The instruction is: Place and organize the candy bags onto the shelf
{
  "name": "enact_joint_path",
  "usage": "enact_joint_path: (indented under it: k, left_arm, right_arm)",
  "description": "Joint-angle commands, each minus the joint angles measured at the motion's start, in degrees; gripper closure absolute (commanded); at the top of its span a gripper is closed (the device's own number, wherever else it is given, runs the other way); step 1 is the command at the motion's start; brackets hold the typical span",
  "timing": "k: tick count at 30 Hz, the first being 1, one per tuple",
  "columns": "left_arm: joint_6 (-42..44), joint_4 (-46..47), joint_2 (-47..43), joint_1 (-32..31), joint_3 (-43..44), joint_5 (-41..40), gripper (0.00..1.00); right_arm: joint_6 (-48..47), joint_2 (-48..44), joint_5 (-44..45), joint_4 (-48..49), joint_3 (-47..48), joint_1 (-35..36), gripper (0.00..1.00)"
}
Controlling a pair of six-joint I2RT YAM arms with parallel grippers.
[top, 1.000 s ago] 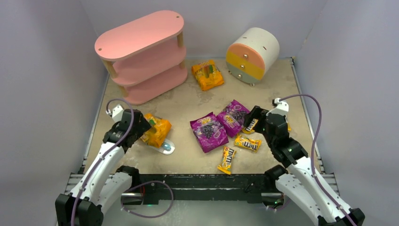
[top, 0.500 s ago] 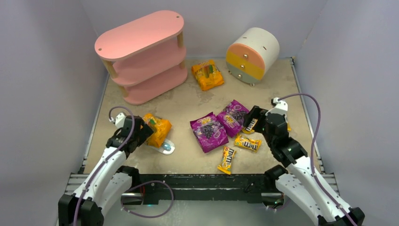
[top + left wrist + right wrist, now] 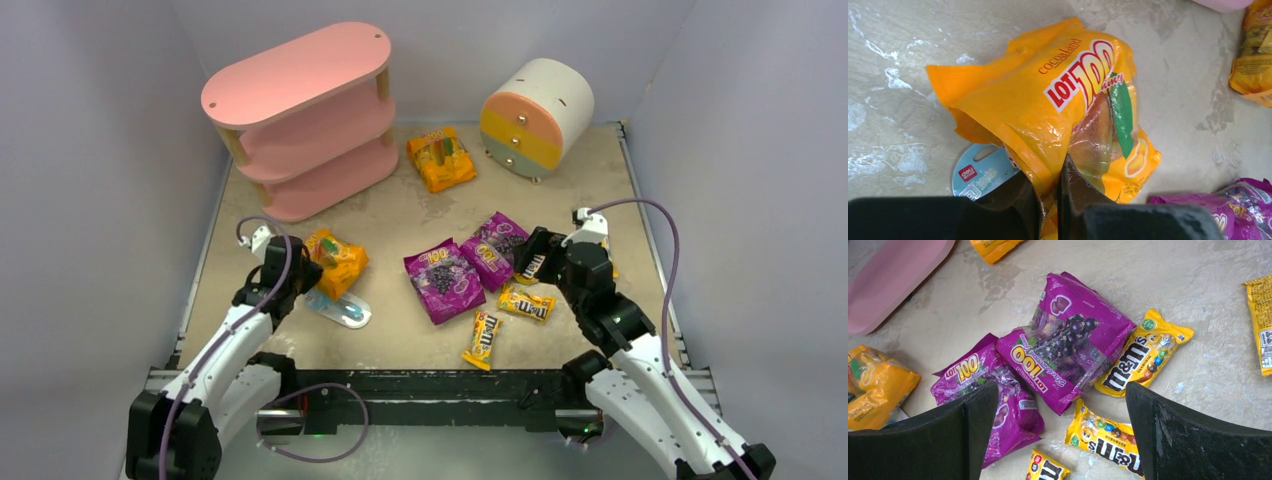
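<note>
My left gripper (image 3: pixel 303 270) (image 3: pixel 1049 192) is shut on the near edge of a large orange-yellow candy bag (image 3: pixel 338 262) (image 3: pixel 1068 100) at the table's left. A second orange-yellow bag (image 3: pixel 441 158) lies near the pink shelf (image 3: pixel 300 120), which stands at the back left. Two purple bags (image 3: pixel 444 280) (image 3: pixel 1068 345) lie side by side mid-table. My right gripper (image 3: pixel 535 256) (image 3: pixel 1061 390) hangs open over the purple bags and the small yellow M&M's packs (image 3: pixel 527 302) (image 3: pixel 1105 437), holding nothing.
A round cream drum cabinet (image 3: pixel 536 115) stands at the back right. A flat light-blue and white packet (image 3: pixel 340 308) (image 3: pixel 979 170) lies partly under the held bag. Another M&M's pack (image 3: pixel 483 338) sits near the front edge.
The left jaws went from wide open to shut on the orange-yellow bag's edge. The bag shifted slightly away from me, uncovering more of the blue packet. The right arm stayed still.
</note>
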Motion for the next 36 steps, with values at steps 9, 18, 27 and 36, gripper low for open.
enact_joint_path:
  k: [9,18,27,36]
  left_arm:
    - [19.5,21.1,-9.9,0.4,4.7,27.2,1.0]
    - [15.1,56.1,-0.1,-0.8,5.3,61.0,1.0]
    - [29.1,57.2,-4.5,-12.7,7.7,68.4,1.0]
    - [29.7,54.7,-3.7,-13.7,9.5,69.2,1.0]
  right_arm:
    - [-4.0,-0.8,-10.2,2.3,2.2,0.2,0.01]
    - [-4.5,-0.5,-35.2,16.2,1.1,0.1,0.01]
    - [1.8,7.9,-53.6,29.5,6.4,0.2,0.01]
    - [12.5,18.5,-68.0,44.2,8.3,0.5,0.01]
